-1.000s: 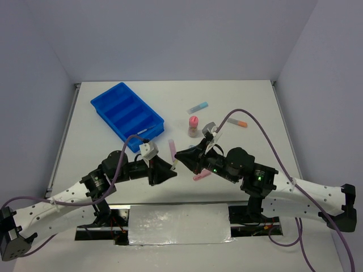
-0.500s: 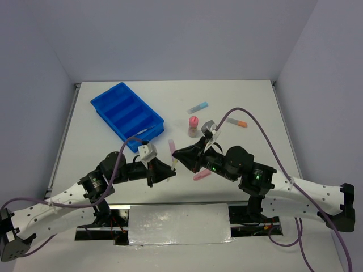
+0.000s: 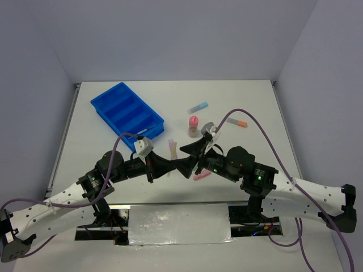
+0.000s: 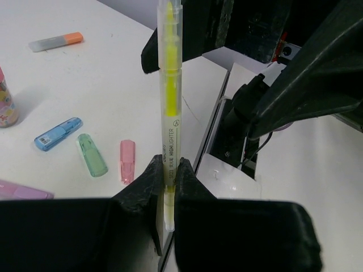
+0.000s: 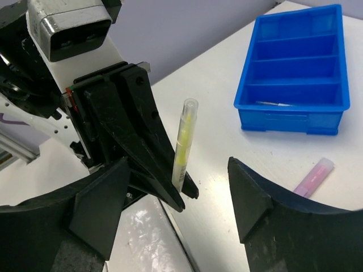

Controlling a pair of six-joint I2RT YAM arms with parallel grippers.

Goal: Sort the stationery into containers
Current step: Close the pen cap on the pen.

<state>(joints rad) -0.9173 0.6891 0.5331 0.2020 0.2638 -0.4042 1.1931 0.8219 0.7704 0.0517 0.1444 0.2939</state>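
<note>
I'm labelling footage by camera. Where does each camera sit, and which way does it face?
Top external: above and behind the bases, looking down at the table; left arm, right arm and blue tray show.
Left wrist: on the left arm, looking along its shut jaws gripping a yellow highlighter.
Right wrist: on the right arm, looking between its open jaws toward that highlighter and the tray.
Both wrist views share the highlighter.
</note>
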